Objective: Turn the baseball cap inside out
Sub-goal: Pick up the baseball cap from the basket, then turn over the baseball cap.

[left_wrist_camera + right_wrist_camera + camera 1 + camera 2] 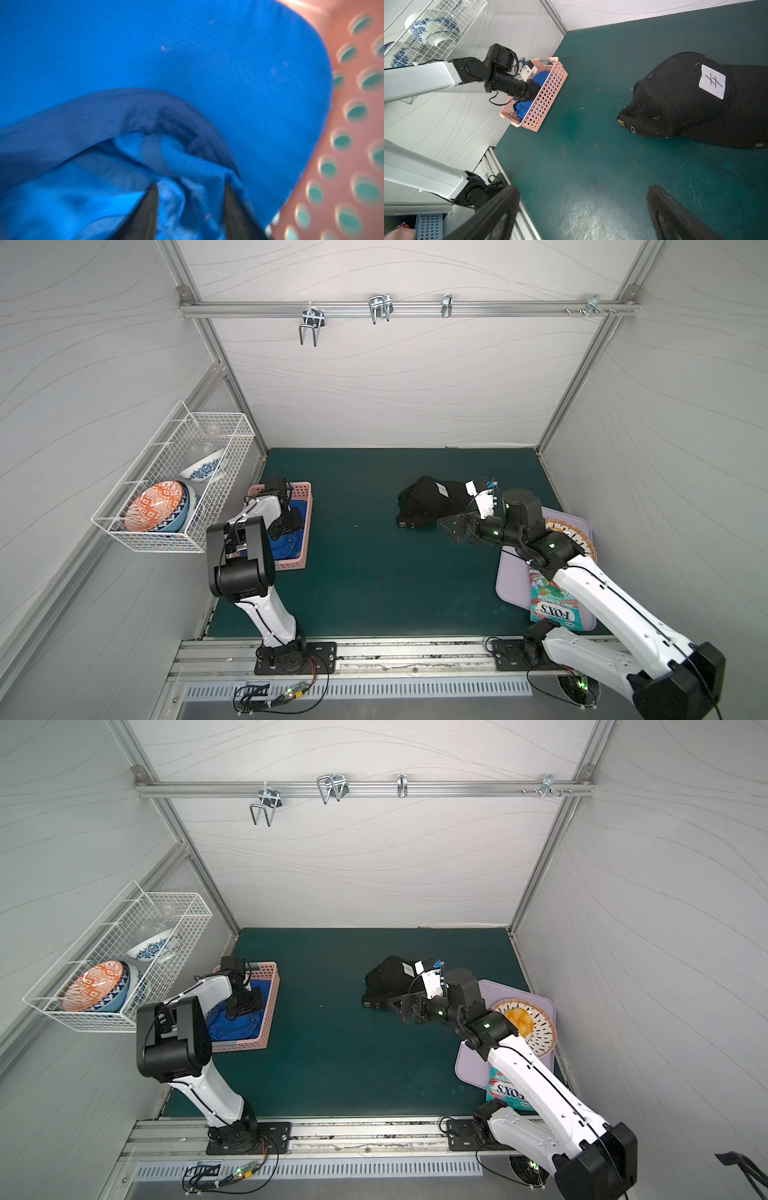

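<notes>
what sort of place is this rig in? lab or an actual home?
Most likely an enclosed robot test cell, not a home: white panel walls on an aluminium frame, both arms bolted to a front rail, and staged props like the wire basket of bowls.

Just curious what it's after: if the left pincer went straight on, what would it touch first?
The blue cap, lying in the pink basket; its cloth bunches between the fingers of the left pincer.
</notes>
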